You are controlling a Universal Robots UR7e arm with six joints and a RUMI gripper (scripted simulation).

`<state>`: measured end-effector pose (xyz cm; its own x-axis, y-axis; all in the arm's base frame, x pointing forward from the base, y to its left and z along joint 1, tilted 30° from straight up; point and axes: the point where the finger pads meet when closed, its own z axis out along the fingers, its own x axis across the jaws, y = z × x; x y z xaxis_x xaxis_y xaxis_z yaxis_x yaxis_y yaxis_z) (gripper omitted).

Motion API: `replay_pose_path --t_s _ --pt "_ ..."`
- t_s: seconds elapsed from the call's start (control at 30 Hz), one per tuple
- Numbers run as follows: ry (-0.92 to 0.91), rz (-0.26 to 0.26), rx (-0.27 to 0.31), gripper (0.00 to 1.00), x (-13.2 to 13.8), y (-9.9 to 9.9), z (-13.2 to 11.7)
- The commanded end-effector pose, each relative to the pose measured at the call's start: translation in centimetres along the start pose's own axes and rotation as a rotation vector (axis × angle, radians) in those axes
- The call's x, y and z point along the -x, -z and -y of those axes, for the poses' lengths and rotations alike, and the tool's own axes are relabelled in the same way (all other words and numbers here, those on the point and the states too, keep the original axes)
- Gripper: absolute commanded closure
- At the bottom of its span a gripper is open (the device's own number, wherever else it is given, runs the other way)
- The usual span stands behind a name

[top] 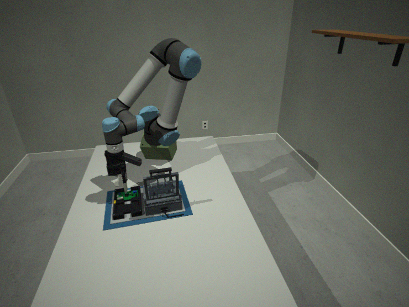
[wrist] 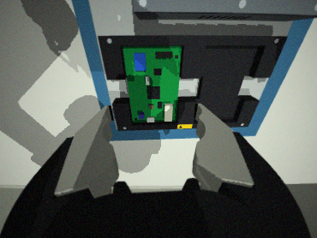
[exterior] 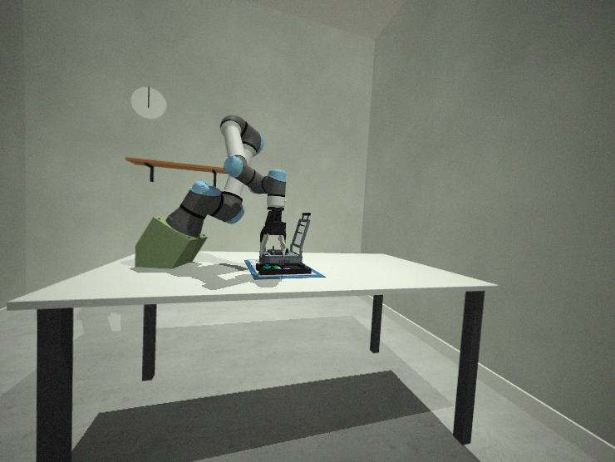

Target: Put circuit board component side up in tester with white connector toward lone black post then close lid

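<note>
One board [top: 128,195] [exterior: 272,267] [wrist: 146,94] lies in the tray [top: 126,211] [exterior: 292,271] [wrist: 223,86], near the table's [top: 198,257] [exterior: 397,275] tray-side long edge. My fingers [top: 125,191] [exterior: 273,254] stand apart, empty, presumably spaced to straddle its width.

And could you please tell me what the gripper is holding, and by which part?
Nothing; the gripper is open, the circuit board lying in the tray.
</note>
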<state>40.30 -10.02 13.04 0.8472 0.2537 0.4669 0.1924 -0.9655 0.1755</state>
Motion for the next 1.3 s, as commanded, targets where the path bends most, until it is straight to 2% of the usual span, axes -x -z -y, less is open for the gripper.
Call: replay_pose_path --t_s 0.0,0.53,1.27 --pt "0.000 -0.001 0.001 0.41 0.0 0.0 0.0" --pt "0.000 -0.001 0.001 0.41 0.0 -0.3 0.0" --pt "0.000 -0.001 0.001 0.41 -0.1 -2.8 -0.1"
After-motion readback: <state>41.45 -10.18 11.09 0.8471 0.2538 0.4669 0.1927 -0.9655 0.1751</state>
